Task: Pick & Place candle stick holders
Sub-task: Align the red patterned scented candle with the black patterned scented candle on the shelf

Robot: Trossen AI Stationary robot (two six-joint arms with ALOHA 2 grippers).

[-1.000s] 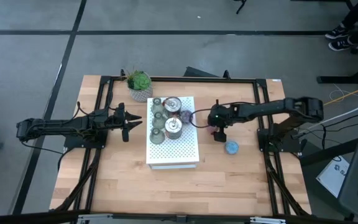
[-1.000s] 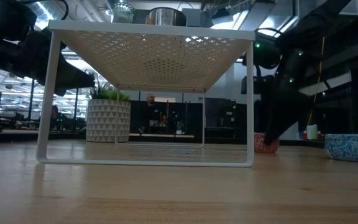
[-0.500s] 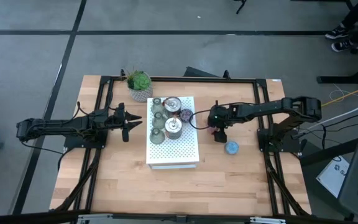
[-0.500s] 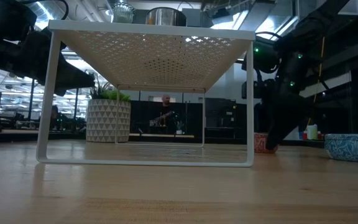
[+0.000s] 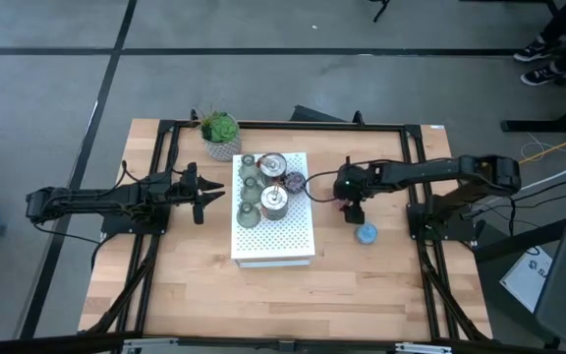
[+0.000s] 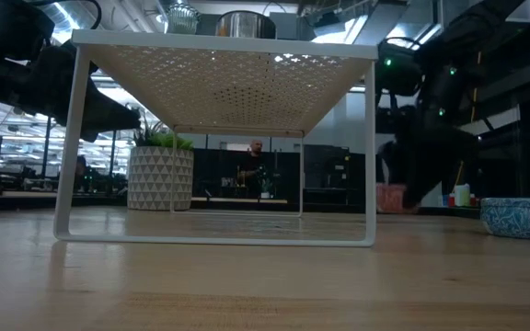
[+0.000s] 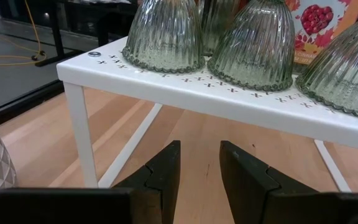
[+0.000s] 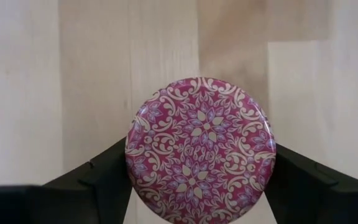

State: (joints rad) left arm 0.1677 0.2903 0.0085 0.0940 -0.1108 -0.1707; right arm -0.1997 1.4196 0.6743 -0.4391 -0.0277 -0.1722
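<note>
Now, across the pale wooden table (image 5: 263,295), framed in black rails on a grey floor, with a dim workshop and a person standing far behind in the low view. On the left, the left claw (image 5: 214,194) hovers just beside the white perforated box (image 5: 288,241), fingers a little apart, nothing between them. Near the table's far edge sits the plant in its white pot (image 5: 221,135). On the box: three green ribbed glass holders (image 7: 164,34), two silvery metal holders (image 5: 274,201) and the purple one (image 5: 293,182) at the right edge. Right of the box, the right claw (image 5: 354,208) has the pink patterned holder (image 8: 201,151) pinched at both sides, raised clear off the wood. The blue holder (image 5: 366,233) rests on the table just beside that claw.
</note>
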